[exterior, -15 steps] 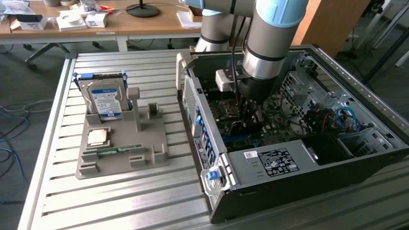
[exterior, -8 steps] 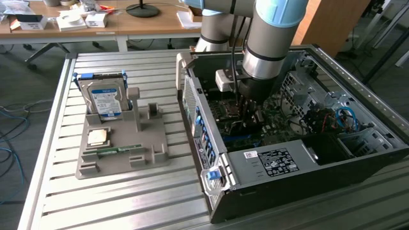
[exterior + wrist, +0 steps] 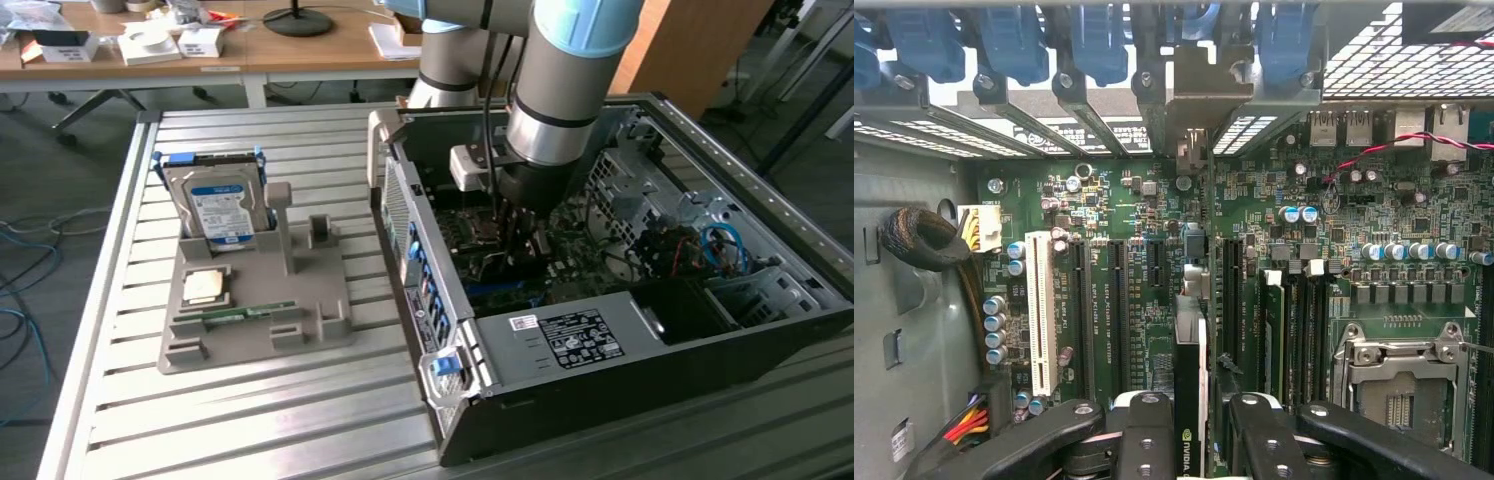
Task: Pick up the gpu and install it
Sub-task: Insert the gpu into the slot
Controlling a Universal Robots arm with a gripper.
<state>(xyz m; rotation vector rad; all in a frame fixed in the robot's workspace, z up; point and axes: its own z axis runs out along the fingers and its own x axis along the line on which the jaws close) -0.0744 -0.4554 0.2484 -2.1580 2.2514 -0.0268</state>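
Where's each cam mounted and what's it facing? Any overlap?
Exterior view: off the arm, raised, looking down on the slatted table and the open computer case; the robot arm reaches into the case.
Wrist view: on the wrist, looking down at the motherboard; the end effector grips the gpu edge-on.
Shared: the case interior.

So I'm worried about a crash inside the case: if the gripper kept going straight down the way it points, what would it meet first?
The gripper is shut on the gpu, held edge-on and pointing into the motherboard. The card's leading edge would likely meet the board's expansion slots first, its bracket by the rear openings. Exact depth is unclear.
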